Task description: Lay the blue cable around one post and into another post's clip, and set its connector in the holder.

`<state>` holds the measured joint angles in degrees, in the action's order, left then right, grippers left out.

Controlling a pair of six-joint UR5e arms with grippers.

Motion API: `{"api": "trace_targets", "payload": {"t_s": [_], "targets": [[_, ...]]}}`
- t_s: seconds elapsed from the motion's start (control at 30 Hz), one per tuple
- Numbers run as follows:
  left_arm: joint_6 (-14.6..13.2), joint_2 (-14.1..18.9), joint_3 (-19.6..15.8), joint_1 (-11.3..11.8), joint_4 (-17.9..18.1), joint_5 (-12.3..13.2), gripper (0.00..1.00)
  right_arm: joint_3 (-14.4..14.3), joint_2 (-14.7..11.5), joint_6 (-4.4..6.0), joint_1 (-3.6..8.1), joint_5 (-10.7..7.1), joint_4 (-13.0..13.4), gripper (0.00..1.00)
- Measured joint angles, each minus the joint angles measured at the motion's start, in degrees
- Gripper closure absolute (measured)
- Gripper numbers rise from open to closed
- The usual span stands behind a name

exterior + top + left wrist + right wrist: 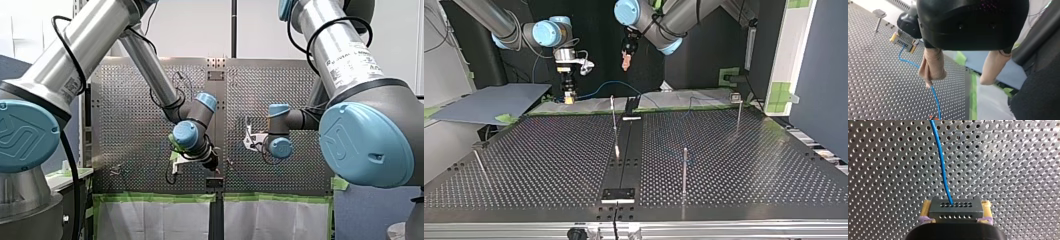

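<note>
My right gripper is shut with its yellow pads on the grey perforated connector. The blue cable runs out of the connector over the perforated plate. In the top view the right gripper holds the connector low at the table's far edge, and the cable trails off towards the middle. My left gripper hangs open above the cable with nothing between its beige fingers. It is higher up in the top view. The connector shows beyond it.
Thin metal posts stand on the table: one near the middle, one nearer the camera, one with a clip head at the far right. A black block sits on the centre strip. A grey sheet lies at the far left.
</note>
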<state>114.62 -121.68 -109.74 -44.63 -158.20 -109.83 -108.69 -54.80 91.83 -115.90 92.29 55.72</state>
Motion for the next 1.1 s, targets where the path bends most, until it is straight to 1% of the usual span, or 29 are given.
{"api": "trace_targets", "payload": {"t_s": [0.13,0.23,0.43,0.67,0.87,0.97,1.1], "targets": [[0.4,-2.6,1.0,0.5,2.6,-1.0,0.0,0.0,0.0,0.29,-0.39,0.0,0.5,1.0],[1.1,-4.3,1.2,1.0,4.3,-1.3,0.0,0.0,0.0,0.42,-0.68,0.0,0.6,1.0],[2.1,-6.6,1.2,1.4,7.2,-1.9,0.0,0.0,0.0,0.47,-1.29,0.13,0.5,1.0],[2.7,-7.6,1.2,1.6,10.0,-3.4,0.0,0.0,0.0,0.47,-2.14,0.33,0.2,1.0],[1.7,-7.6,1.2,1.8,12.7,-5.0,0.0,0.0,0.0,0.47,-2.86,0.43,0.0,1.0],[1.9,-7.7,1.2,1.9,14.1,-4.8,0.0,0.0,0.0,0.47,-3.07,0.49,0.0,1.0],[3.0,-8.2,1.8,2.0,15.9,-4.0,0.0,0.0,0.0,0.47,-3.36,0.52,0.0,1.0]]}}
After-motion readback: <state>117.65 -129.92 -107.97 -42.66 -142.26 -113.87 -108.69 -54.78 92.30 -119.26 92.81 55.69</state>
